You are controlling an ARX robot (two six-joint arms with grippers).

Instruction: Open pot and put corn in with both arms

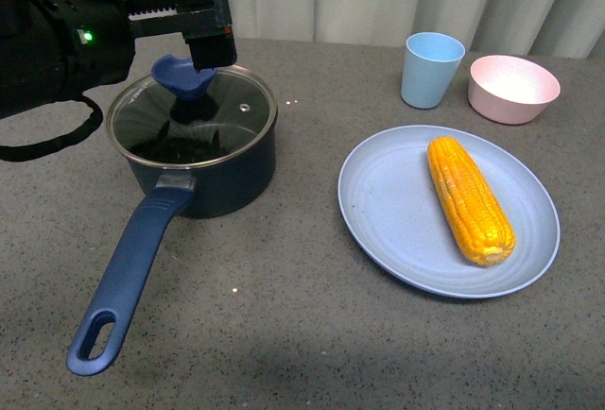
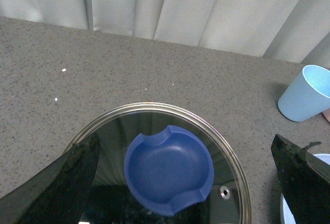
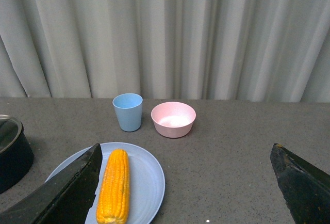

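Pot (image 1: 203, 160) lidded | corn (image 1: 470, 200) on plate (image 1: 388, 204) | jaws both wide, empty — left over knob (image 2: 169, 170)

Blue knob (image 2: 169, 170) on glass lid (image 2: 111, 139)

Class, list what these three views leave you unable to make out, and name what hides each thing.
- Inside of the pot: front view, reflections on the glass lid and the left gripper hide it.
- Whether that gripper touches the lid knob: neither view settles it.
- Right arm: absent from the front view; the right gripper shows only finger ends, cut by the wrist view's edge.
- Pot, right wrist view: mostly cut off by the edge.
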